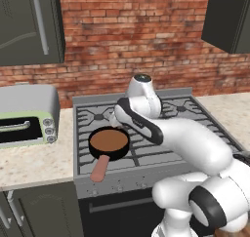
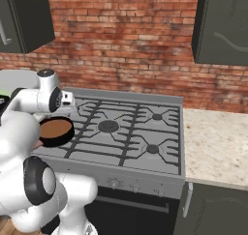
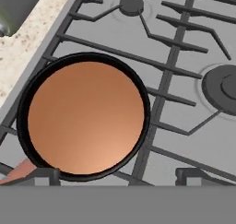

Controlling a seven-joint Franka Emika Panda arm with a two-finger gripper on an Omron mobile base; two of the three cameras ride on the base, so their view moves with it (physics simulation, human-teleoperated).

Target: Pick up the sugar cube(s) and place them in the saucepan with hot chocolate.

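A: Claw status?

B: Claw (image 3: 117,176) hangs over the stove, looking down. Both dark finger tips (image 3: 44,176) show at the bottom of the hand view, spread wide apart, nothing between them. Released.

A: Saucepan?

B: Saucepan with hot chocolate (image 1: 109,143) sits on the front-left burner grate of the stove (image 1: 161,153). Round black rim, flat brown liquid surface. Salmon-pink handle (image 1: 100,168) points toward the stove's front edge. In the hand view the pan is right under the claw, slightly left of centre, with a bit of handle at the bottom left corner.

A: Sugar cubes?

B: Can't make any out on the brown surface or the grates.

A: Arm?

B: White arm (image 1: 190,143) reaches from the base over the front of the stove; the wrist is above the left half, just behind the pan. From the right base view the pan (image 2: 55,131) is partly covered by the arm.

A: Further back?

B: Toaster oven (image 1: 27,116), grey with green front, on the speckled table (image 1: 34,165) left of the stove. More table (image 2: 213,147) on the right. Brick wall (image 1: 132,41) behind, dark cabinets (image 1: 29,24) above.
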